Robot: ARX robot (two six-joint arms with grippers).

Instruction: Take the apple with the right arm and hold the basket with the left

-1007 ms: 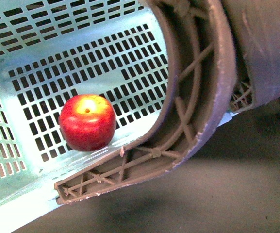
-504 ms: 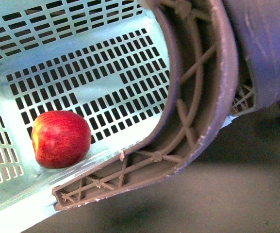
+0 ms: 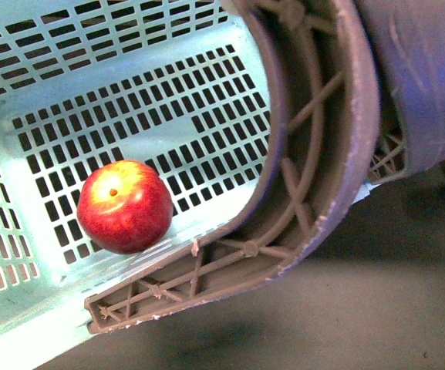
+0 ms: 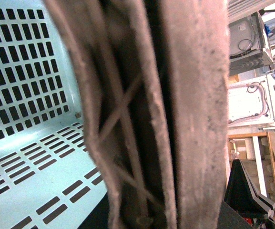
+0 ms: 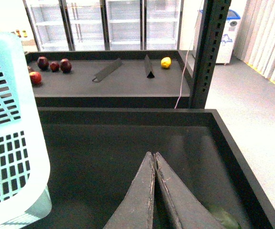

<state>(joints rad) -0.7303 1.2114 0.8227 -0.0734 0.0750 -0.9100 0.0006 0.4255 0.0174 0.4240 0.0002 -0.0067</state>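
The red apple [image 3: 125,206] lies loose on the slotted floor of the pale mint-blue basket [image 3: 129,108], its yellow stem patch turned up, close to the near wall. The basket's brown ribbed handle [image 3: 315,154] arcs over the right of the front view and fills the left wrist view [image 4: 151,114]; my left gripper is shut on it, fingers hidden. My right gripper [image 5: 152,155] is shut and empty above a dark bin floor, beside the basket's outer wall [image 5: 8,143]. Neither arm shows in the front view.
A dark shelf bin with raised walls [image 5: 127,116] lies under the right gripper. The shelf behind holds several small dark red fruits [image 5: 54,65], a yellow lemon [image 5: 166,62] and two dividers. A black upright post [image 5: 208,52] stands at the right. Something pale green [image 5: 223,217] lies in the bin.
The apple has rolled inside the basket: first left toward the side wall, then back right, ending with its yellow stem patch up. The basket shifted slightly.
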